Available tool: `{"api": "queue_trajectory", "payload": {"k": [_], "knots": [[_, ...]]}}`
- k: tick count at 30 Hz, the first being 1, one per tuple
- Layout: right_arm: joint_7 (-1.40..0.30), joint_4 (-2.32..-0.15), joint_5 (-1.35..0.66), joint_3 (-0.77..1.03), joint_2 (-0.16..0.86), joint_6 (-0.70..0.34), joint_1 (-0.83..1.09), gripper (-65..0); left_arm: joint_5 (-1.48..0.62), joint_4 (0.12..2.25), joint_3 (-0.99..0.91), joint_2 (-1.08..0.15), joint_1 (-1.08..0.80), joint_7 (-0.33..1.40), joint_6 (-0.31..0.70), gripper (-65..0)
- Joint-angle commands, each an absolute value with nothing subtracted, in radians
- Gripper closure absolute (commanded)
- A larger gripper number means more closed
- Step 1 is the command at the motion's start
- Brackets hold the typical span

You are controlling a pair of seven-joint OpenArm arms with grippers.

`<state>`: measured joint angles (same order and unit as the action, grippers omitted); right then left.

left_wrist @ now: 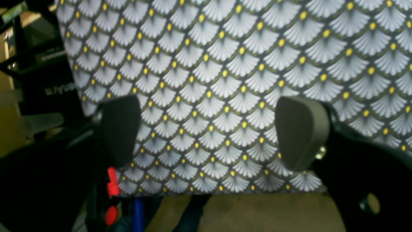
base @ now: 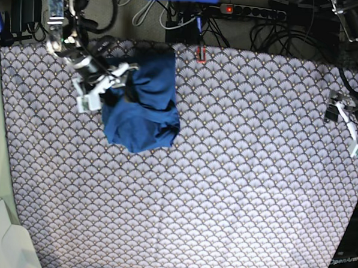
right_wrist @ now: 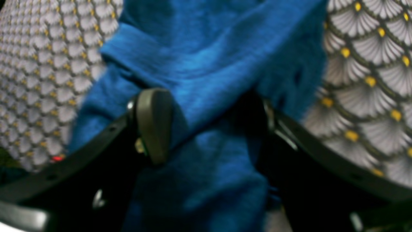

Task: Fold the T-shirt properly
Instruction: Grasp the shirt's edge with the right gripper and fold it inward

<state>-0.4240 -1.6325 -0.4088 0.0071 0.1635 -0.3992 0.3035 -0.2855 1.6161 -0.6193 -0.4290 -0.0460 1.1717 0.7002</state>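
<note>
The T-shirt (base: 143, 102) is bunched on the patterned tablecloth (base: 224, 190), toward the far left part of the table in the base view. The right gripper (base: 112, 82) is placed at the shirt's left edge, with shirt cloth lying between its jaws. The left gripper (base: 348, 122) is positioned well apart, over the table's right edge. A power strip (base: 251, 12) is set behind the table.
</note>
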Motion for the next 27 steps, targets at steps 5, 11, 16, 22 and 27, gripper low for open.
{"api": "queue_trajectory", "payload": {"k": [5, 11, 16, 22, 27], "knots": [[-0.355, -1.613, -0.418, 0.008, 0.179, -0.404, 0.340, -36.2, -0.291, 1.621, -0.624, -0.449, 0.005, 1.162, 0.698, -65.0], [-0.355, -1.623, -0.420, 0.008, 0.197, -0.404, 0.348, -36.2, -0.291, 1.620, -0.622, -0.449, 0.024, 1.162, 0.698, -65.0], [-0.364, -1.716, -0.420, 0.024, 0.199, -0.400, 0.348, -36.2, -0.291, 1.618, -0.622, -0.449, 0.025, 1.162, 0.698, -65.0], [-0.364, -1.822, -0.420, 0.013, 0.193, -0.400, 0.337, -36.4, -0.291, 1.618, -0.622, -0.449, 0.024, 1.162, 0.698, -65.0], [-0.392, -1.831, -0.418, -0.094, 0.194, -0.400, 0.271, -36.5, -0.291, 1.618, -0.622, -0.449, 0.019, 1.162, 0.698, -65.0]]}}
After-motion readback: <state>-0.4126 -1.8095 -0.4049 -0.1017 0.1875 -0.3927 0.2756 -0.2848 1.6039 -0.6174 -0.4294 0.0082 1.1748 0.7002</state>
